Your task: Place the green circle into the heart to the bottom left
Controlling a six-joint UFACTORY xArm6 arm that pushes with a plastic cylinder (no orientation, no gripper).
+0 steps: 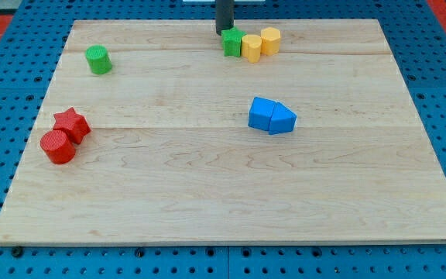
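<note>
Resting at the view's top edge of the wooden board [223, 194], my tip [224, 32] touches or nearly touches the back of a green star block [233, 43]. I have no fingers to open or close, only a straight dark rod, and it holds nothing. Taking that rod's end as the landmark, the green circle [97, 60] named in the task lies well apart from it, far toward the view's left and slightly lower, alone near the board's upper left corner. Just to the right of my tip, beyond the green block, sit two yellow blocks in a row: a yellow heart-like block [251, 48] pressed against the green one, and a yellow hexagon block [270, 39] touching that on its right. Below my tip and a little to the right, near the board's middle, a blue cube [261, 113] and a blue triangle block [282, 120] lie touching each other. Far to the lower left of my tip, near the board's left edge, a red star [71, 123] sits against a red cylinder [57, 146]. No trays or bowls show on the board, which lies on a blue pegboard surface [6, 155].
</note>
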